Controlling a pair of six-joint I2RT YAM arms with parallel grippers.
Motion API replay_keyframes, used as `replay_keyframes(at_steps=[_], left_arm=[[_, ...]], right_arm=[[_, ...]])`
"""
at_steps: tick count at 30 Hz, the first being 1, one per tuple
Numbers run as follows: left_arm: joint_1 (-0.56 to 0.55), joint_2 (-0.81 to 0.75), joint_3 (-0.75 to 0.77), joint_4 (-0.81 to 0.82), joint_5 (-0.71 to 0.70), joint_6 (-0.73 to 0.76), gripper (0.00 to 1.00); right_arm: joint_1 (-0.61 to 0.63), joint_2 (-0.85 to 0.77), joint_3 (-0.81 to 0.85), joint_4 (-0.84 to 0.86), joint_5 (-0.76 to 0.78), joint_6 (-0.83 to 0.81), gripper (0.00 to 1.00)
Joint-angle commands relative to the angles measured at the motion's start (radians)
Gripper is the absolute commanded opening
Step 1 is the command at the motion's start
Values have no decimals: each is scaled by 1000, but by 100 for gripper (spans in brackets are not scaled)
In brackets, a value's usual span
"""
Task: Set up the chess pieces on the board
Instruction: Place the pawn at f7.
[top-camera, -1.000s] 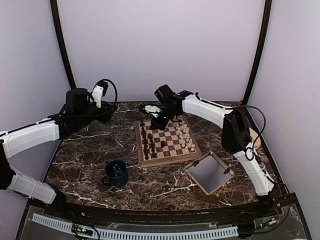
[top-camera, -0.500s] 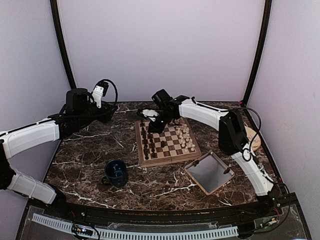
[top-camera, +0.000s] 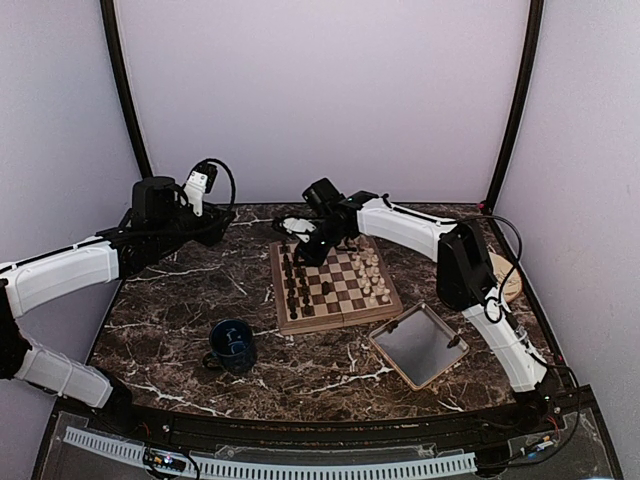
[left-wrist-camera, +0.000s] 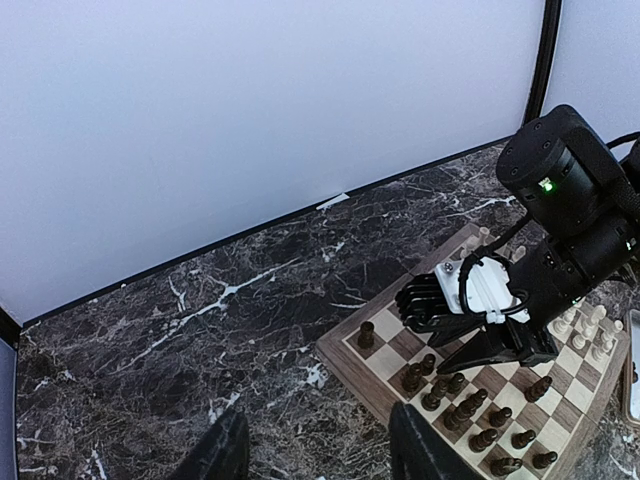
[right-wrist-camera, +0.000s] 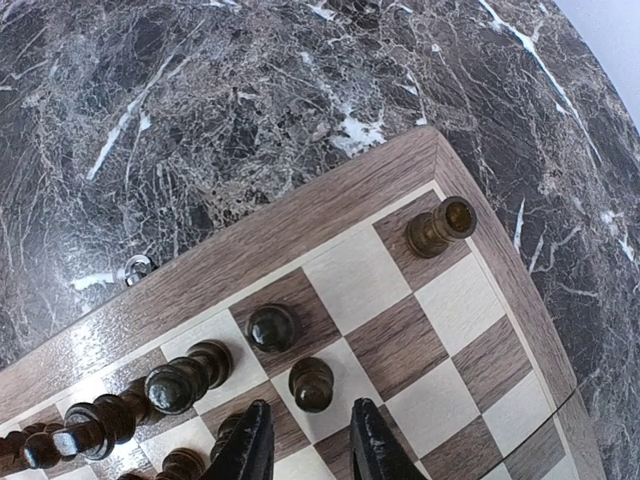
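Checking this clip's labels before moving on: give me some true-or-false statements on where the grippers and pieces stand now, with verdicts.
The right gripper hovers over the board at its dark-piece end. True.
Its jaws are clamped on a pawn. False: they stand open, and the dark pawn stands free just ahead of them.
A dark rook occupies a corner square. True.
The left gripper holds a white piece. False: it is open and empty above the table.
The blue mug stands on the board. False: it stands on the table, apart from it.
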Motion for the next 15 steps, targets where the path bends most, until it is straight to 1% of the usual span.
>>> replay_keyframes(at_steps=[1,7,11,15], left_arm=[[6,-15,-18,26,8,14,50],[5,-16,-18,28,13,14,50],[5,-25,-21,28,29,15,50],[6,-27,4,4,87,27,49]], right_arm=[[11,12,29,26,6,4,28],[11,-52,6,22,11,2,30],[8,-148,-71,28,9,-9,32],[-2,-265,-165,24,10,-14,33]])
